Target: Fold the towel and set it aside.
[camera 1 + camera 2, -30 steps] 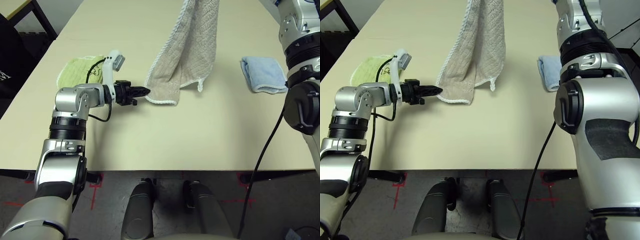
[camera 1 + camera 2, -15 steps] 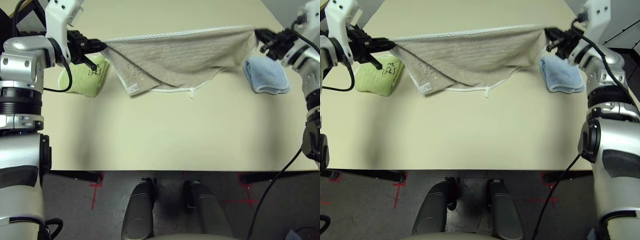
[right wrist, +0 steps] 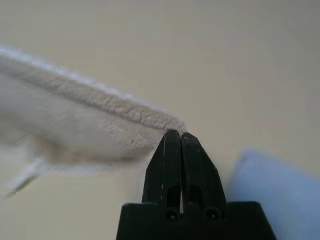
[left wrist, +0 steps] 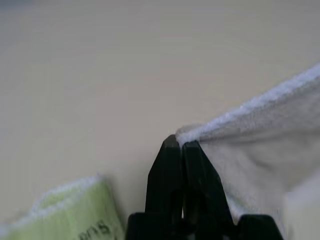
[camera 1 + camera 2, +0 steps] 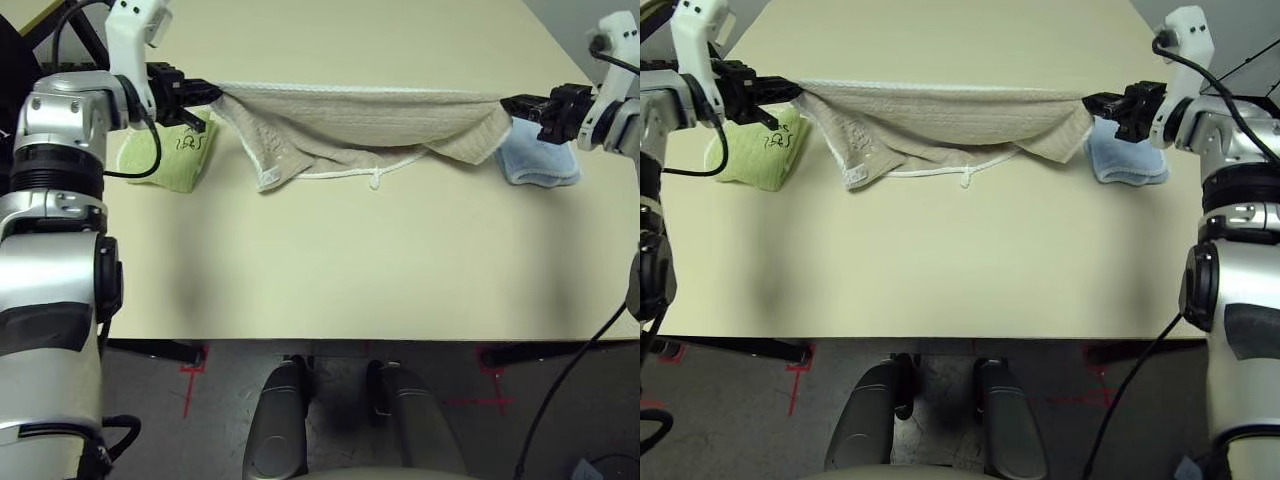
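From my head camera, the towel (image 5: 360, 125) hangs stretched above the table (image 5: 330, 260), my left gripper (image 5: 205, 93) and right gripper (image 5: 510, 103) each pinching a corner. Left wrist view: fingers (image 4: 172, 170) clamped on its white edging. Right wrist view: fingers (image 3: 172, 160) closed on the opposite corner.

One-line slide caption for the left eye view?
Both grippers, left and right, stretch the beige towel above the table.

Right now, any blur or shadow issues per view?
Head views: sharp, even light, a soft shadow on the table beneath the stretched towel. Left wrist view: fingers fairly sharp, towel edge and green towel soft. Right wrist view: blue towel out of focus.
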Available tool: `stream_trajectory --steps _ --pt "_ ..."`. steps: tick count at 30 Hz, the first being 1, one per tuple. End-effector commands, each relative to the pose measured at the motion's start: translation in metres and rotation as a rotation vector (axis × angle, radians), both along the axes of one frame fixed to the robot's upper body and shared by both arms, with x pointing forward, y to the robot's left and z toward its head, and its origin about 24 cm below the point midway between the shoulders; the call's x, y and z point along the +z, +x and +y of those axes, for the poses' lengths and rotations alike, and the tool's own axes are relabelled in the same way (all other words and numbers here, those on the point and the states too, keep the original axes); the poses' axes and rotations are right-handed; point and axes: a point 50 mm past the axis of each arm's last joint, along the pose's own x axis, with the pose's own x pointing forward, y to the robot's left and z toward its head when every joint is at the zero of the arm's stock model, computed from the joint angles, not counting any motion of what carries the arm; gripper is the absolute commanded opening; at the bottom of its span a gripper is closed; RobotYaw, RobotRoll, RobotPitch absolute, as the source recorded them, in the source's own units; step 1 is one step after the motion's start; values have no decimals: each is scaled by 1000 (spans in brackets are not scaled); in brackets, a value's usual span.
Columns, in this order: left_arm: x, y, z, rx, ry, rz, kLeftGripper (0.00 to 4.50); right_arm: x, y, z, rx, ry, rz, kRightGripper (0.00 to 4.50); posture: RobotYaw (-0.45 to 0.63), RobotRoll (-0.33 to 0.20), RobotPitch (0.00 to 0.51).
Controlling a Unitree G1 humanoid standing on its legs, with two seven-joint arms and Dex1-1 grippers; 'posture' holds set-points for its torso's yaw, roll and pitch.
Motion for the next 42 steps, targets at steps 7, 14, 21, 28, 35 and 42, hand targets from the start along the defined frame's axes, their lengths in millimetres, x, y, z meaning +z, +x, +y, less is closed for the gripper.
stream_trajectory --steps 7,14,21,28,35,42 --pt "34 -5 5 111 63 -419 20 45 -16 -3 -35 154 -572 0 99 0 216" --pt "-65 -18 33 -185 303 281 20 -41 -15 -6 229 -65 -102 0 90 0 223" --pt "-77 -30 37 -248 354 404 20 -69 -25 -13 347 -174 116 0 89 0 224" --pt "-74 -63 34 -499 456 623 20 -93 -52 -33 538 -527 436 0 79 0 220" --pt "-75 -94 24 -648 471 740 20 -96 -58 -41 543 -701 482 0 85 0 222" --pt "-83 -115 24 -704 510 812 20 -100 -62 -41 603 -757 524 0 93 0 218"
